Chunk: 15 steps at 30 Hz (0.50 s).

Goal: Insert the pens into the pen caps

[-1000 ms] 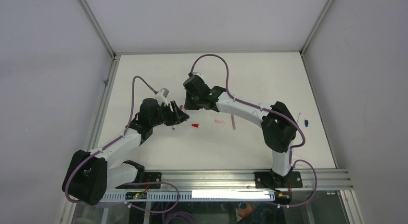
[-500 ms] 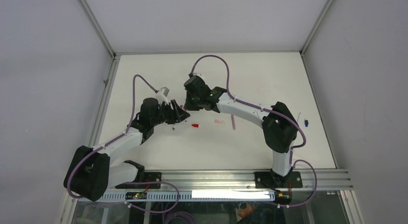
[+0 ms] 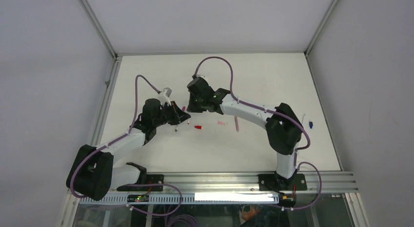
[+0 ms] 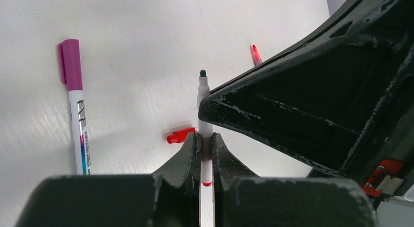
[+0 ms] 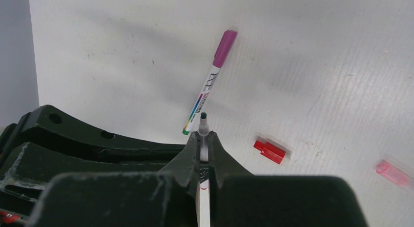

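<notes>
I am holding one uncapped pen [image 4: 203, 90] in the air over the table [image 3: 254, 80], and both hands are pinching it. The left hand [image 4: 205, 141] is clamping narrow on the white barrel, and the right hand [image 5: 204, 139] is clamping narrow on the same barrel, with the dark tip poking out past the fingers. The red cap [image 5: 269, 151] is lying on the table close by, the pink cap [image 5: 392, 172] is lying further off to the side, and a purple-capped pen [image 5: 210, 85] is lying flat nearby. I am judging the pen to be light, stiff and smooth, so it is likely to twist or slide in a loose pinch. I am wanting the grip on the mid barrel, leaving the tip end free to enter a cap. The caps are looking tiny and light, likely to skid or roll when pushed, so I am planning on one hand pinching a cap across its closed end
</notes>
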Each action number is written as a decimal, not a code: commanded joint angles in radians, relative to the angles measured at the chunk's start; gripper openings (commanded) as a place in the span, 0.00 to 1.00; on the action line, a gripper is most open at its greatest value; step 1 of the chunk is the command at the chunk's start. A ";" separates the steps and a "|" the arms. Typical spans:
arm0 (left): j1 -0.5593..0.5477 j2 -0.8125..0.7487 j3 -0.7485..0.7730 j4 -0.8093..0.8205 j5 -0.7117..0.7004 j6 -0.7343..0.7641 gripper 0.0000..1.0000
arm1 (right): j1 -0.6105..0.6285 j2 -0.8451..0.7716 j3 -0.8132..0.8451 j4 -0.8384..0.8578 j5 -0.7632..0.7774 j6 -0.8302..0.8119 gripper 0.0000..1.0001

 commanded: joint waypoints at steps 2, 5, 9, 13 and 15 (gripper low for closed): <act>0.000 -0.017 -0.010 0.027 0.026 0.013 0.00 | -0.003 -0.041 0.001 0.042 0.000 0.008 0.00; 0.000 -0.026 -0.008 0.009 0.037 0.030 0.00 | -0.006 -0.051 -0.004 0.037 0.016 0.009 0.05; 0.000 -0.054 -0.014 -0.032 0.038 0.061 0.00 | -0.024 -0.062 -0.006 0.019 0.035 0.011 0.20; 0.000 -0.086 -0.017 -0.080 0.020 0.086 0.00 | -0.035 -0.077 -0.009 0.008 0.063 0.011 0.32; 0.000 -0.098 -0.018 -0.098 0.017 0.101 0.00 | -0.042 -0.087 -0.012 0.006 0.079 0.019 0.36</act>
